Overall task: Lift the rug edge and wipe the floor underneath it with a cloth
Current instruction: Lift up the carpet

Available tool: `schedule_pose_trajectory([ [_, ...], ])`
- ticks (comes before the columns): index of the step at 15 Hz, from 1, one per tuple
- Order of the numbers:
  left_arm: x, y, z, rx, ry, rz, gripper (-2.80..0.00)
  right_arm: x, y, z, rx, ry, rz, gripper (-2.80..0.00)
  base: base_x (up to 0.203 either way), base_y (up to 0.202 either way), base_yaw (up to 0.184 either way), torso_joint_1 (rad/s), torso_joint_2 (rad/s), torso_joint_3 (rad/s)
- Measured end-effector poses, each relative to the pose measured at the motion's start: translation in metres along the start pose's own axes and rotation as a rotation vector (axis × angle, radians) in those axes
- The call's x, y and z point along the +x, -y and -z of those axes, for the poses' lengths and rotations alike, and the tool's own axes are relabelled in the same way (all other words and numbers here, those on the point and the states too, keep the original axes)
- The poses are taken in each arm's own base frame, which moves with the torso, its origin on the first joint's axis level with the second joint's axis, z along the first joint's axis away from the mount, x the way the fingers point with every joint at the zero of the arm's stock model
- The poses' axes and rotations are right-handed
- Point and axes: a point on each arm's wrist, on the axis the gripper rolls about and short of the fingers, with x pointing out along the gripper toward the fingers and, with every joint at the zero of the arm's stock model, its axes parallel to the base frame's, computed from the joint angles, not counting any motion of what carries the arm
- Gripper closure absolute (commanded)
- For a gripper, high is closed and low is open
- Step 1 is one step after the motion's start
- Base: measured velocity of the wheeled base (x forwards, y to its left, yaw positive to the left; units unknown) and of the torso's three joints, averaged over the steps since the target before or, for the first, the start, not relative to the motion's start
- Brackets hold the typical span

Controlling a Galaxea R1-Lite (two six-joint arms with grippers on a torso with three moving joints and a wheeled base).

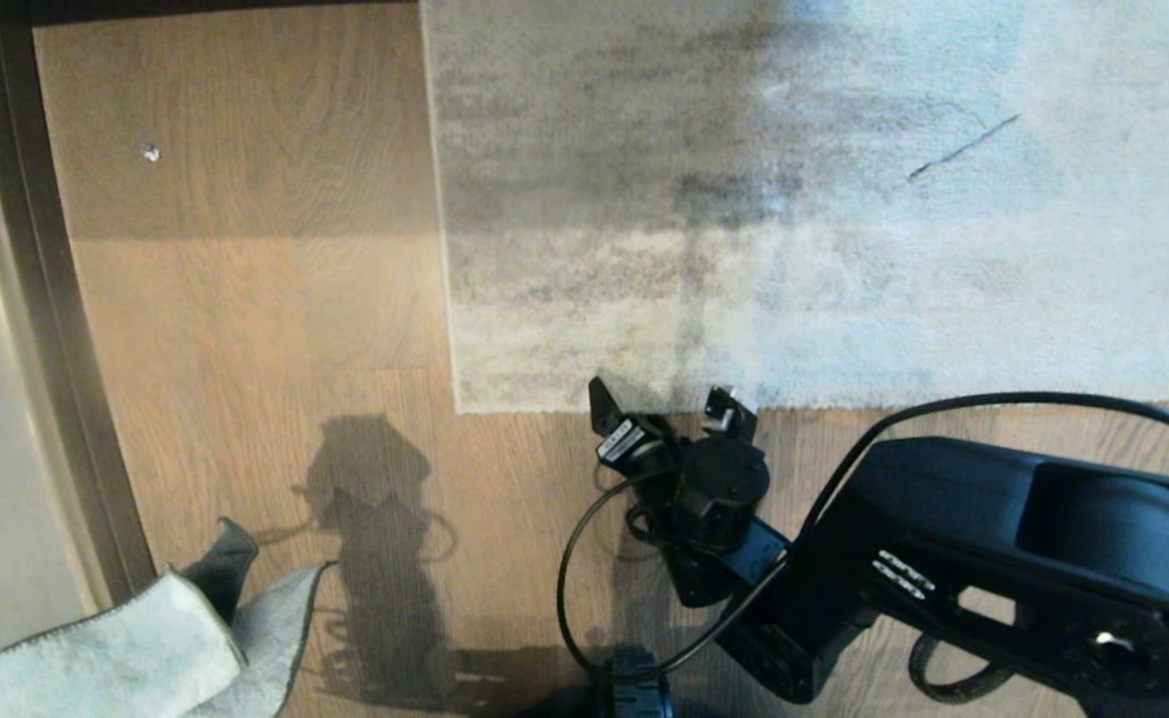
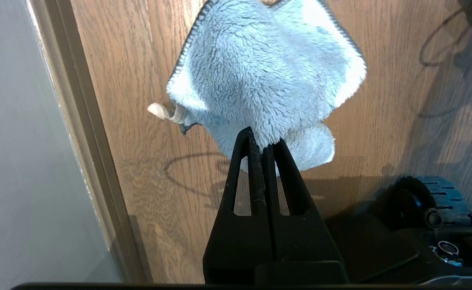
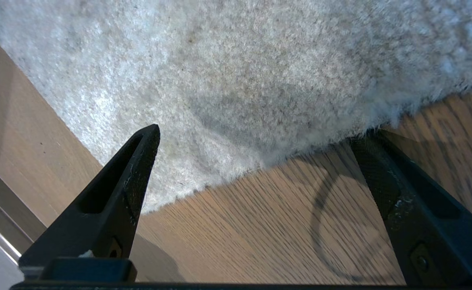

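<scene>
The pale grey-beige rug [image 1: 794,199] lies flat on the wood floor [image 1: 245,299]. Its near rug edge [image 1: 545,407] and square corner [image 1: 458,407] face me. My right gripper [image 1: 666,404] hovers low over that edge, right of the corner. It is open, its jaws wide apart, with nothing between them. In the right wrist view the right gripper [image 3: 258,137] straddles the rug edge [image 3: 228,181], one fingertip [image 3: 149,141] over the pile, the other over the floor [image 3: 260,233]. The grey-blue cloth [image 1: 136,648] hangs at the lower left, with my left gripper [image 2: 263,141] shut on the cloth [image 2: 268,72].
A dark baseboard [image 1: 46,299] runs along the wall at the left. A small white speck [image 1: 151,153] lies on the floor far left of the rug. The robot's base wheel [image 2: 441,197] and a black cable [image 1: 584,558] are close to the right arm.
</scene>
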Motion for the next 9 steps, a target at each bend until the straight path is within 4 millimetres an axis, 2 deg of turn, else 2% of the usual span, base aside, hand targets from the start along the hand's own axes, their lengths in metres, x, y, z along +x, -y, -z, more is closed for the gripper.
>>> schedule_pose_trajectory([
  [4, 0.000, 0.000, 0.000, 0.000, 0.000, 0.000, 0.00, 0.008, 0.000, -0.007, -0.006, 0.030, -0.001, -2.80, 0.000, 0.000, 0.000, 0.000, 0.00, 0.000],
  [9, 0.000, 0.000, 0.000, 0.000, 0.000, 0.000, 0.00, 0.006, -0.013, -0.018, -0.002, 0.047, -0.035, -2.80, 0.000, 0.000, 0.000, 0.000, 0.00, 0.000],
])
